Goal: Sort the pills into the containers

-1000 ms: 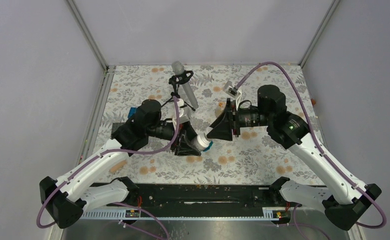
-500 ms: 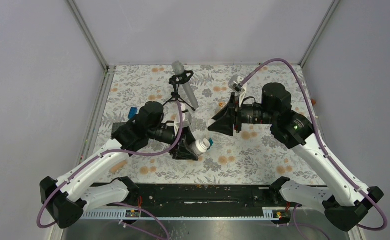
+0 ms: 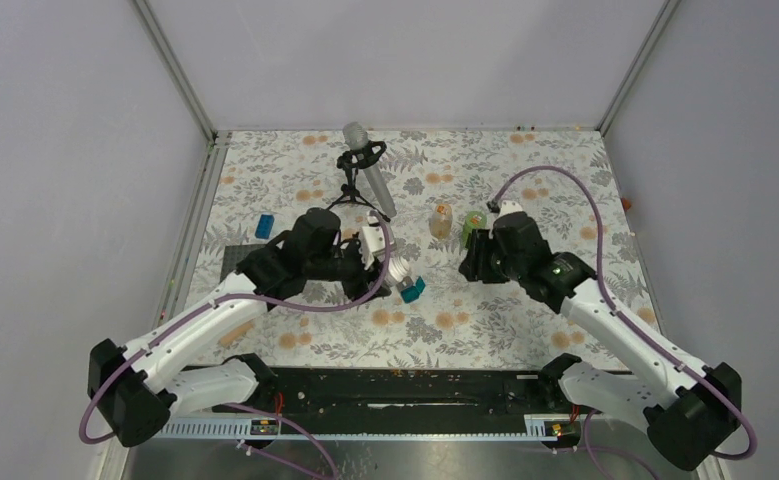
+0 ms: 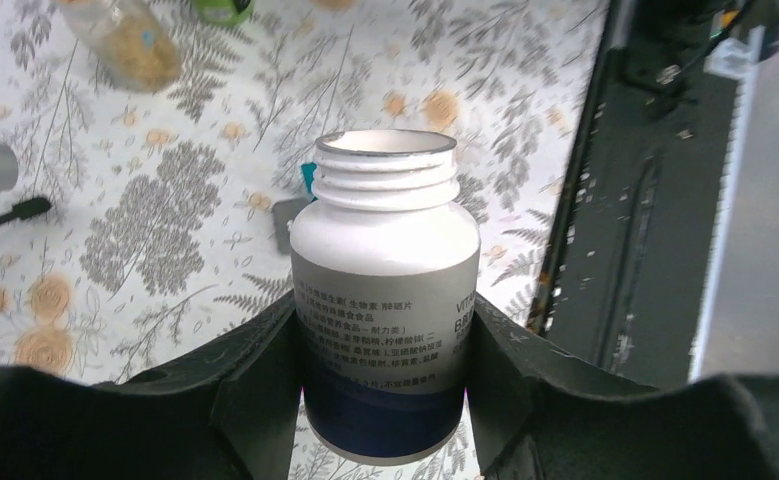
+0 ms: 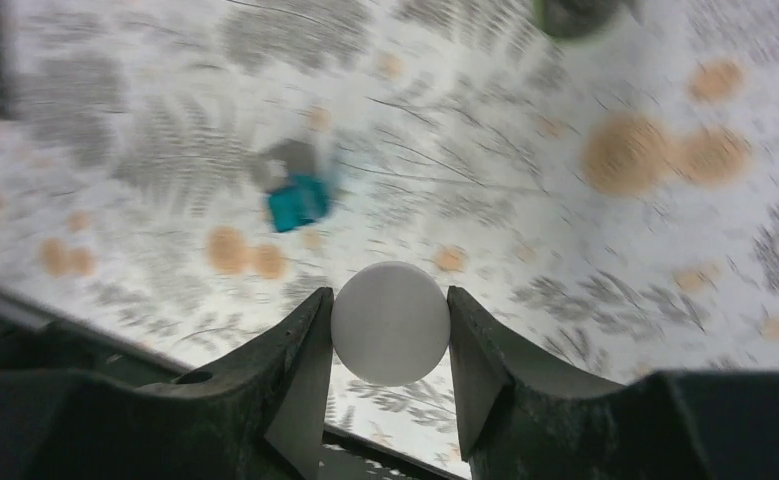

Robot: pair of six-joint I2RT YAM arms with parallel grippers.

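Note:
My left gripper is shut on a white pill bottle with a grey-and-blue label. The bottle's threaded mouth is open, with no cap on it. In the top view the bottle sits at the tip of the left gripper, over the middle of the table. My right gripper is shut on the round white cap and holds it above the table. In the top view the right gripper is apart from the bottle, to its right.
A small teal object lies beside the bottle and shows in the right wrist view. A clear bottle of tan pills and a green-capped one stand behind. A microphone on a tripod and a blue block are at the back left.
My right gripper has pulled away from the bottle's mouth to the right, taking the cap with it. My left gripper has turned and shifted slightly with the bottle.

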